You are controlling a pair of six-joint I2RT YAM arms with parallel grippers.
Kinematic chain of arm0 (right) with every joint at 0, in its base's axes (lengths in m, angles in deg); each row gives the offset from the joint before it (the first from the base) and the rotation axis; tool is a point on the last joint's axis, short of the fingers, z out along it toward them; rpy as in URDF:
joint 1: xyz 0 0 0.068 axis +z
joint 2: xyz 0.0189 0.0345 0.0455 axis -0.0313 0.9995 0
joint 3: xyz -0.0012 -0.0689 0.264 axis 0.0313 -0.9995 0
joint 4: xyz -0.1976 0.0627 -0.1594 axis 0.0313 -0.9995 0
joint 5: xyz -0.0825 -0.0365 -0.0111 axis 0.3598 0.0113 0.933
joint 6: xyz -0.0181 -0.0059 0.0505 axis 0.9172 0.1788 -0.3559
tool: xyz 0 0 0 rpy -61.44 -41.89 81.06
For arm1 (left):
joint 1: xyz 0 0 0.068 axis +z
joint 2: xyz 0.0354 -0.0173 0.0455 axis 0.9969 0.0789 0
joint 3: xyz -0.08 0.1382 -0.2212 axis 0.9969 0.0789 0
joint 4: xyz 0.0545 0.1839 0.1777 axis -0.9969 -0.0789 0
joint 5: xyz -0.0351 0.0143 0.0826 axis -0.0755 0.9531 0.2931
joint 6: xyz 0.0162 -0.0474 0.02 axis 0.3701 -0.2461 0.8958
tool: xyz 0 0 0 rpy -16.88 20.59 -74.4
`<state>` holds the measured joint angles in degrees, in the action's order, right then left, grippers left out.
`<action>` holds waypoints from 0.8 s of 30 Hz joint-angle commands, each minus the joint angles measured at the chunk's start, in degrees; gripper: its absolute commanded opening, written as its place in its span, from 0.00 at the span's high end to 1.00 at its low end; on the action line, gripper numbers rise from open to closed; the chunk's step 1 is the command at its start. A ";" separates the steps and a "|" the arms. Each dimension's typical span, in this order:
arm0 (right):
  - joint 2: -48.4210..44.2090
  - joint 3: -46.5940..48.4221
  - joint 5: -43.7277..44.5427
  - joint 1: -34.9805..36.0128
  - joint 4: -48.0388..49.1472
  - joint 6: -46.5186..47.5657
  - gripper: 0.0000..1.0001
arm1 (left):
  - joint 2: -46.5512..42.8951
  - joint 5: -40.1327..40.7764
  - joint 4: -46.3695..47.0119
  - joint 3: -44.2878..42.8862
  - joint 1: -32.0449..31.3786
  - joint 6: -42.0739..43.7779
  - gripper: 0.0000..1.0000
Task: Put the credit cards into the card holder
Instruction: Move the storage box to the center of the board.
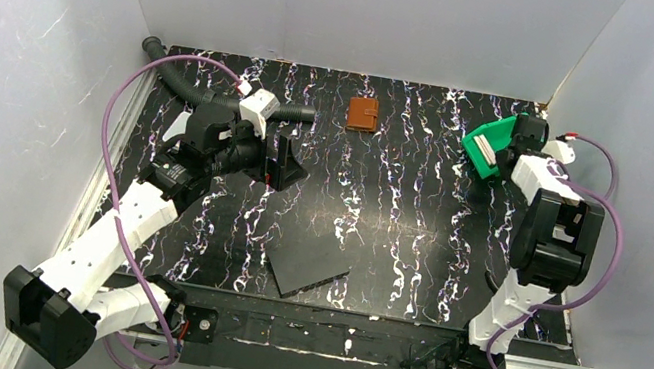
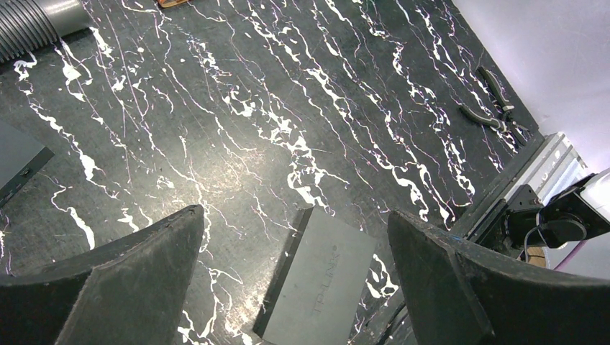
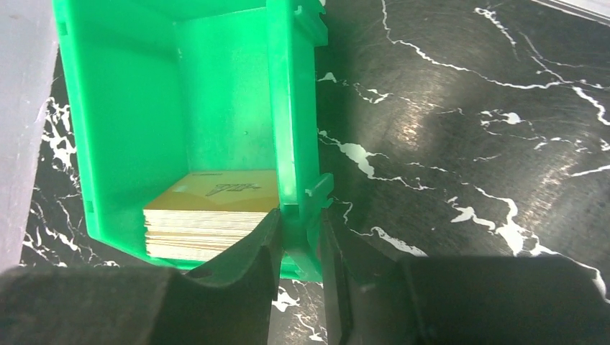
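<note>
A glossy black surface (image 1: 418,221) veined with white carries a green plastic bin (image 3: 122,108) with thin, smooth walls. Inside it lies a neat stack of yellow credit cards (image 3: 208,208). The right claw (image 3: 298,230) is nearly closed, pinching the bin's side wall, 1 finger inside just beside the stack and 1 outside. The left claw (image 2: 295,214) gapes wide and empty above a flat matte grey slab (image 2: 320,280). The brown leather card holder (image 1: 363,114) lies closed near the back edge, well apart from both claws
</note>
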<state>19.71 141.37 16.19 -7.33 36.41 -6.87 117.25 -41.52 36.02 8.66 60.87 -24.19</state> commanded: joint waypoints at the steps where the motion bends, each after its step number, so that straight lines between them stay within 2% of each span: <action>1: -1.32 1.84 4.71 0.35 -9.47 -2.35 0.76 | -0.58 -1.16 -0.55 -0.47 -0.27 -0.22 0.01; 12: -5.47 1.57 8.97 2.44 -18.47 -3.50 0.77 | -0.83 -1.35 -0.63 -0.53 -0.36 -0.40 0.01; 19: -7.89 2.89 13.07 5.45 -25.44 -1.25 0.87 | -1.06 -1.75 -0.62 -0.58 -0.36 -0.59 0.01; 24: -10.91 1.13 16.46 10.01 -31.09 -1.01 0.87 | -1.42 -1.80 -0.85 -0.75 -0.36 -0.51 0.01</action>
<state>14.26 142.38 27.57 -0.27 10.84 -7.55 117.23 -42.37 36.02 8.66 60.85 -24.80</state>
